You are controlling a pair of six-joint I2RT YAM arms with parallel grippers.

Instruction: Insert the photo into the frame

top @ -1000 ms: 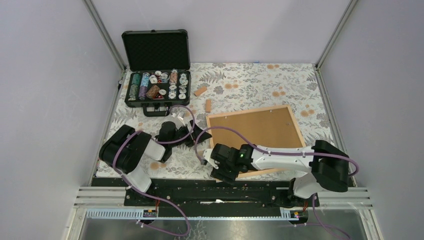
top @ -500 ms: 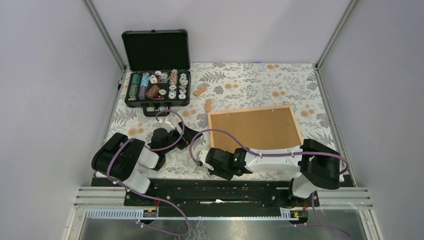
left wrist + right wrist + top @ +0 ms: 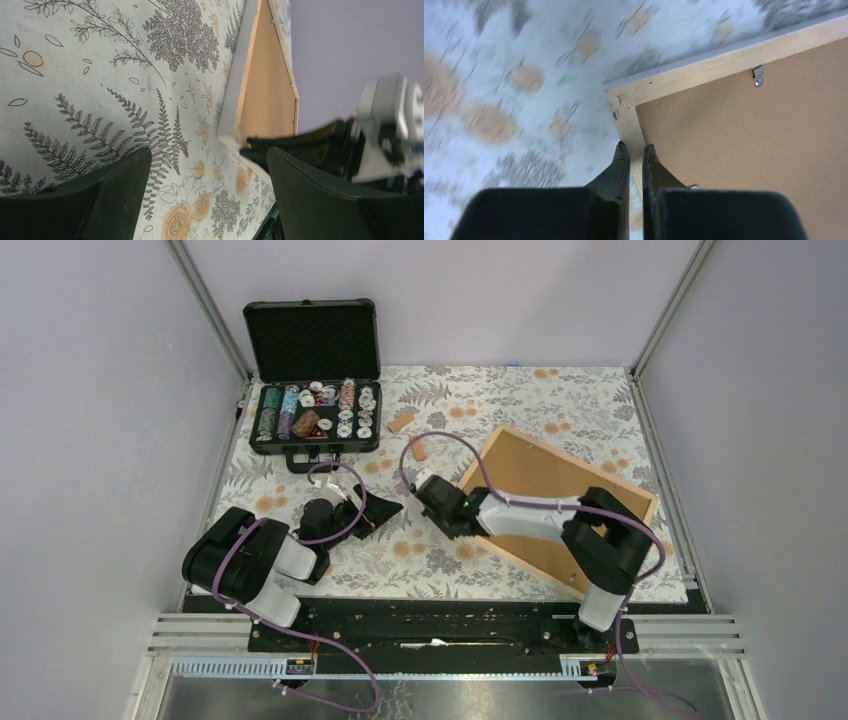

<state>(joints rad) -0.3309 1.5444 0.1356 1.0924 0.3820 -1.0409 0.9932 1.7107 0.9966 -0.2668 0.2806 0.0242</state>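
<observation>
The frame (image 3: 580,462) lies back-up on the floral cloth, turned at an angle, with its brown backing board (image 3: 560,480) showing. My right gripper (image 3: 447,515) is at its left corner. In the right wrist view the right gripper (image 3: 636,148) is shut on the pale wooden strip of the frame (image 3: 704,67) just below the corner, one finger outside and one over the board (image 3: 749,140). My left gripper (image 3: 375,515) hovers open to the left of that corner; nothing is between the jaws of the left gripper (image 3: 207,160). The frame (image 3: 245,90) shows beyond it. The photo is out of view.
An open black case (image 3: 315,410) of poker chips stands at the back left. Two small wooden blocks (image 3: 401,423) (image 3: 417,451) lie to the left of the frame. A metal clip (image 3: 758,75) sits on the frame's inner edge. The right arm (image 3: 385,130) crosses close before the left gripper.
The right gripper closed on the frame's strip and swung that corner away from the near edge, turning the frame clockwise. The left arm drew back a little towards the left.
</observation>
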